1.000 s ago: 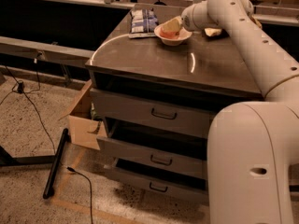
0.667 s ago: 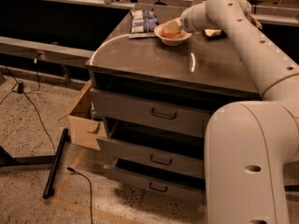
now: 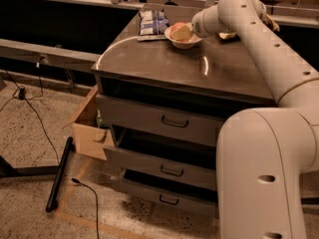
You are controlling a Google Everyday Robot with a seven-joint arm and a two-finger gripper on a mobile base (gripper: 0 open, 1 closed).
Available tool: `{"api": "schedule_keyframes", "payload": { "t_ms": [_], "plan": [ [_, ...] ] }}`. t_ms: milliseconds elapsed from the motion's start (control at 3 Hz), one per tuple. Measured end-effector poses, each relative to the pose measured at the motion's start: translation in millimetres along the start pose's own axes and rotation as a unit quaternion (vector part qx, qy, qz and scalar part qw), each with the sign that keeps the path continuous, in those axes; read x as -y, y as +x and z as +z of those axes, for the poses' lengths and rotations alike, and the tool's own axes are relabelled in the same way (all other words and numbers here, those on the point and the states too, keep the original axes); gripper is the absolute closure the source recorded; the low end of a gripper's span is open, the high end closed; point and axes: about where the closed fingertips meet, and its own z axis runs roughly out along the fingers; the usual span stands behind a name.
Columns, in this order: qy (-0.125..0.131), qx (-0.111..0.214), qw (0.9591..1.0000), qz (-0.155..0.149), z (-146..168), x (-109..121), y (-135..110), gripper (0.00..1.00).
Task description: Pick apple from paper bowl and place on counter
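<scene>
The white paper bowl (image 3: 175,41) stands at the far side of the dark glossy counter (image 3: 164,66). The red-orange apple (image 3: 178,27) lies in the bowl. My gripper (image 3: 187,32) reaches in from the right at the end of the white arm. It is down in the bowl right against the apple and hides part of it.
A blue-and-white snack bag (image 3: 152,23) lies just left of the bowl. A yellowish item (image 3: 227,35) shows behind my arm. Below the counter are three handled drawers (image 3: 174,121). A cardboard box (image 3: 88,131), a black bar (image 3: 59,176) and cables (image 3: 35,113) are on the floor at left.
</scene>
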Motion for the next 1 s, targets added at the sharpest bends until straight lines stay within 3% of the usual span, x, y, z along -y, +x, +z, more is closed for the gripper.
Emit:
{"api": "schedule_keyframes", "payload": {
  "t_ms": [333,667,1000],
  "plan": [
    [-0.003,-0.012,0.9999,-0.004,6.8,-3.5,6.9,0.35],
    [-0.007,-0.018,0.9998,-0.008,13.2,-6.3,9.6,0.43],
    [-0.009,-0.021,0.9997,-0.012,17.8,-7.3,11.1,0.61]
  ]
}}
